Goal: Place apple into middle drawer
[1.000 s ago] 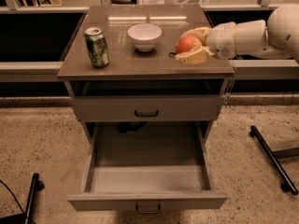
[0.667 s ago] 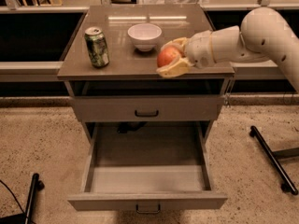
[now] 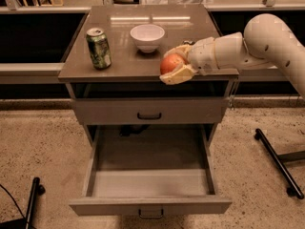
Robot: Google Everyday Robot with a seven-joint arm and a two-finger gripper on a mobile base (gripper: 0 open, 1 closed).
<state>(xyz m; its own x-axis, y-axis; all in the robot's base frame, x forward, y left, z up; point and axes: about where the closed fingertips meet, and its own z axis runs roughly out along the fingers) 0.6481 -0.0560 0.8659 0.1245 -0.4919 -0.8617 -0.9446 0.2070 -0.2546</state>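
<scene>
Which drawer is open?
The pulled-out middle drawer, floor and walls showing; the drawer above shows only its front. The gripper holds the apple at the tabletop's front edge.

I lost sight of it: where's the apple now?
In the camera view the apple is held by the gripper at the front edge of the cabinet top, right of centre, in front of the white bowl and above the open middle drawer.
</scene>
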